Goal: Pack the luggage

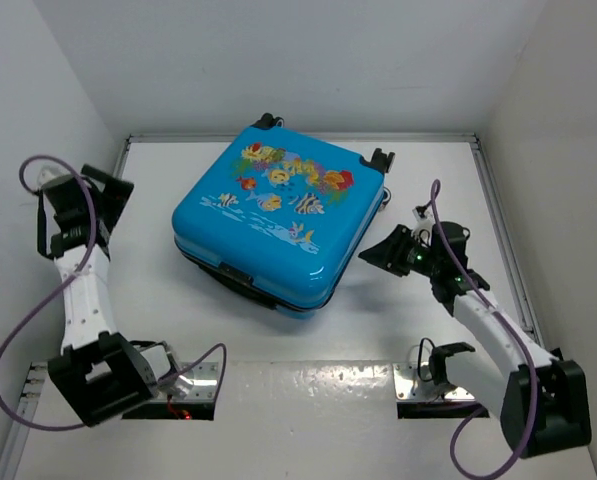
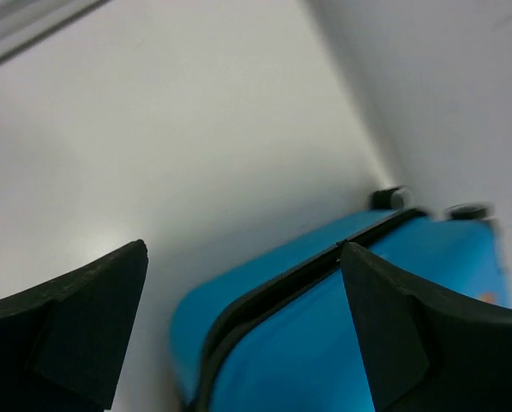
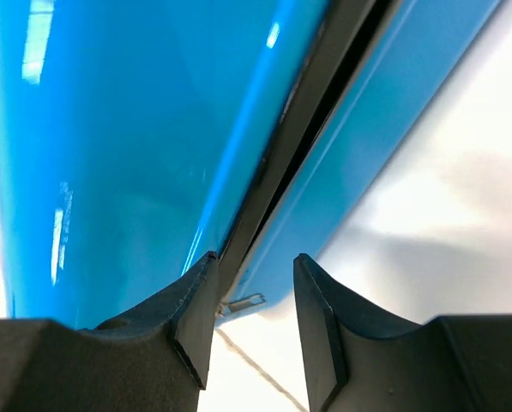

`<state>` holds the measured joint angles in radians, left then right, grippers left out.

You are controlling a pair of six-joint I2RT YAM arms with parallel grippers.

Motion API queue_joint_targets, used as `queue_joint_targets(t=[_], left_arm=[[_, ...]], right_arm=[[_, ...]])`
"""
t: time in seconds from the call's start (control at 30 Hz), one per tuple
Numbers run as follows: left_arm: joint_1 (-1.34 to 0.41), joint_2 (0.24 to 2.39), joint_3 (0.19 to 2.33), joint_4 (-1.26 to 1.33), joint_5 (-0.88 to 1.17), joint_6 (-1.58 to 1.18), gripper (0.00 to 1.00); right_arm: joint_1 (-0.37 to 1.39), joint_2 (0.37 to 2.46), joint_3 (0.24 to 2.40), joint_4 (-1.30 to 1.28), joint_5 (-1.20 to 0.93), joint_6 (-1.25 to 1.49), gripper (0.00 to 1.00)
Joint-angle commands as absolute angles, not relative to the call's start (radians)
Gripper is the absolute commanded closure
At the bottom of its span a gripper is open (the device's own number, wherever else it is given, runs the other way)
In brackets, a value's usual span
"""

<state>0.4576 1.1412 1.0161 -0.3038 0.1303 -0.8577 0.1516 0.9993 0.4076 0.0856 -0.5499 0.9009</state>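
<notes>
A print of cartoon fish [image 1: 283,190] in orange, yellow and stripes is carried on the lid of the luggage [image 1: 268,240], above a band of white wave marks. The luggage is laid flat and closed near the middle of the white table [image 1: 458,180], turned at an angle, with its black wheels [image 1: 381,158] towards the far side. The table is enclosed by plain white walls [image 1: 278,60] on three sides, and a pale metal strip is run along its edges.

The left gripper [image 2: 243,251] is held well apart from the luggage at the far left, its jaws spread wide with nothing between them. The right gripper [image 3: 254,259] is held close to the luggage's right side, its jaws parted by a narrow gap and lined up with the black zipper band [image 3: 307,112]. A small metal zipper pull [image 3: 245,302] is seen just beside one finger; whether it is touched cannot be told
</notes>
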Motion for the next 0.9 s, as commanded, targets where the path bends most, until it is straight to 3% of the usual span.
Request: queue_joint_targets(t=[0.0, 0.13, 0.3, 0.33, 0.43, 0.53, 0.77, 0.87], left_arm=[[0.506, 1.06, 0.951, -0.624, 0.1, -0.752, 0.03], [0.569, 1.032, 0.827, -0.832, 0.164, -0.71, 0.16], [0.528, 1.043, 0.709, -0.853, 0.284, -0.751, 0.32], [0.491, 1.043, 0.656, -0.838, 0.307, -0.782, 0.44], [0.442, 1.022, 0.554, -0.671, 0.426, -0.882, 0.65], [0.341, 1.041, 0.488, -0.436, 0.446, -1.024, 0.78], [0.261, 1.277, 0.57, 0.068, 0.453, -1.255, 0.83], [0.252, 1.447, 0.664, 0.148, 0.492, -1.288, 0.86]], right_arm=[[0.112, 0.917, 0.425, 0.003, -0.531, 0.74, 0.59], [0.071, 0.841, 0.469, -0.064, -0.528, 0.583, 0.59], [0.026, 0.831, 0.529, -0.11, -0.535, 0.486, 0.59], [0.02, 0.833, 0.537, -0.124, -0.538, 0.479, 0.59], [0.005, 0.824, 0.525, -0.124, -0.548, 0.462, 0.59], [-0.037, 0.802, 0.488, -0.106, -0.571, 0.44, 0.61], [-0.066, 0.785, 0.469, -0.13, -0.568, 0.333, 0.62], [-0.08, 0.805, 0.477, -0.132, -0.578, 0.325, 0.62]])
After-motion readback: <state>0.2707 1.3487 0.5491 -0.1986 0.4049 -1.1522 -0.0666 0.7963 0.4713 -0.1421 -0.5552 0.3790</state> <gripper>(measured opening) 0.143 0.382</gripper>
